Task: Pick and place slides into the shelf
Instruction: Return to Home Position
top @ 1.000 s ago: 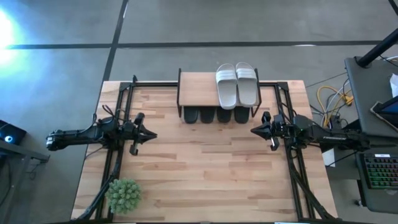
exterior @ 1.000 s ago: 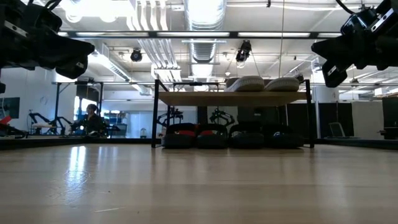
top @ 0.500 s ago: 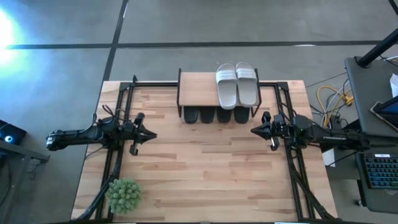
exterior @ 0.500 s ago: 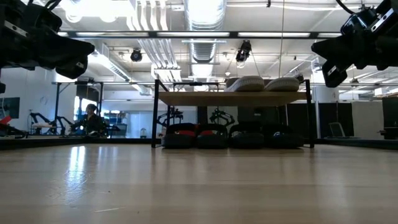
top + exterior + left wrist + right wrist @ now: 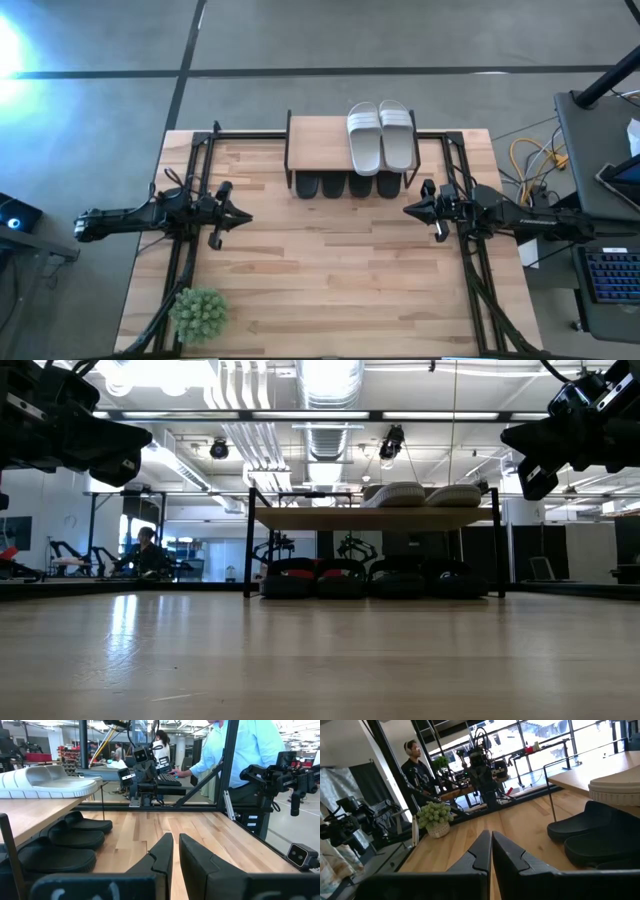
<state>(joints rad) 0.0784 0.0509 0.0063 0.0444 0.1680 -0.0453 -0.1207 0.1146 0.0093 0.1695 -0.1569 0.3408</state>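
The shelf (image 5: 318,134) stands at the table's far edge, its thin black legs on the wood. Two light grey slides (image 5: 381,135) lie side by side on the right half of its top board. Several black slides (image 5: 347,185) sit in a row on the lower tier, heels toward the near side; they also show as black slides (image 5: 70,840) and black slides (image 5: 600,837). My left gripper (image 5: 247,215) hovers left of the shelf, shut and empty. My right gripper (image 5: 406,210) hovers right of it, shut and empty. Both point inward, raised above the table.
A green bushy plant (image 5: 198,313) stands near the table's near left corner. Black frame rails (image 5: 190,170) run along both table sides. A desk with a keyboard (image 5: 612,275) stands right of the table. A person (image 5: 240,750) stands beyond the right edge. Bare wood (image 5: 330,270) lies between the arms.
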